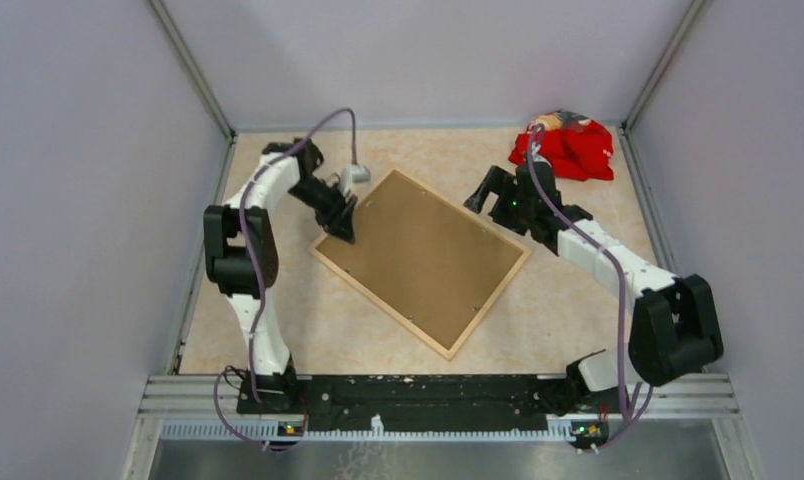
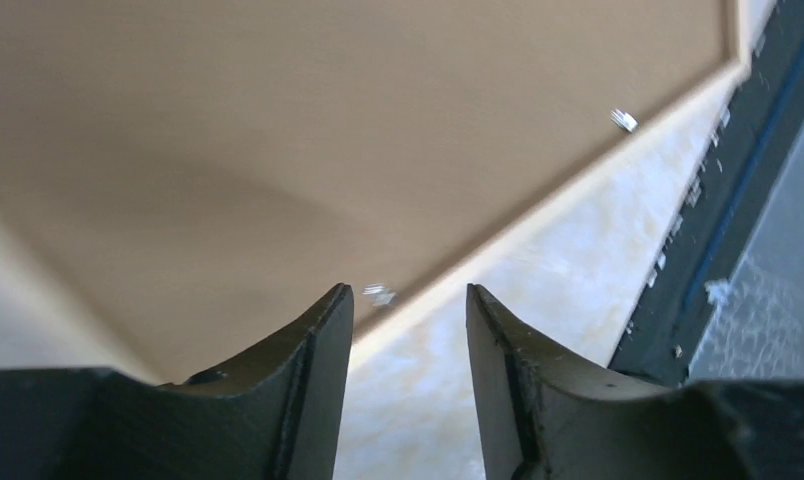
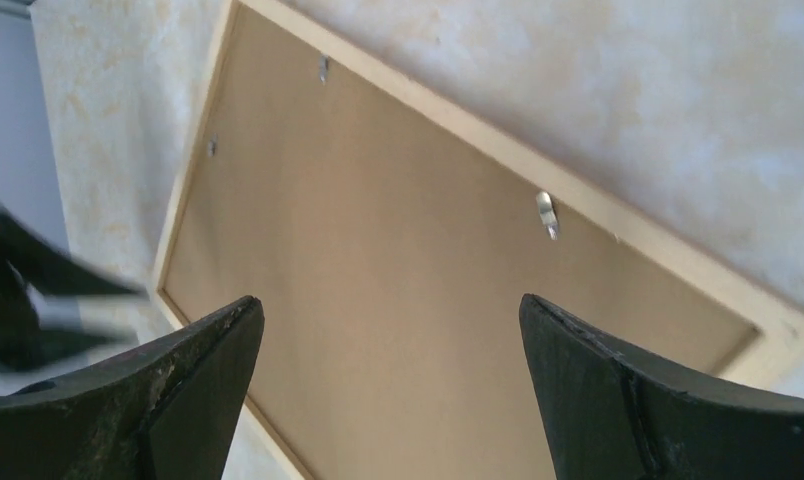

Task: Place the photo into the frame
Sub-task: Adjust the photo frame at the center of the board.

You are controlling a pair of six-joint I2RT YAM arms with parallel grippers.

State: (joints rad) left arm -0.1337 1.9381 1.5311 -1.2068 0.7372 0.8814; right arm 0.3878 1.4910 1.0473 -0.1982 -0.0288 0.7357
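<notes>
i'm guessing this is the closing-up end of the job. the frame [image 3: 668, 254] is lying face down, skewed on the table [image 1: 578, 290], w/ the brown backing board [image 1: 423, 255] sitting inside its rim. the photo isn't showing in any view, so i can't tell if it's under the board.

my left gripper [image 1: 345, 233] is hovering at the frame's left corner, fingers partly spread, nothing btwn them. my right gripper [image 3: 393, 310] is hanging over the far-right edge, jaws spread wide and holding nothing.

the next move is prob turning the small metal tabs [image 3: 545, 213] over the board. that's asking for a fine fingertip nudge, not a grab.

the top cam is giving me the whole layout, both arms and a red cloth [image 1: 568, 148] in the far-right corner, which the wrist cams are missing. the right wrist cam is showing three tabs clearly. the left wrist cam is putting one tab right off my fingertip. from the top they're only specks.
</notes>
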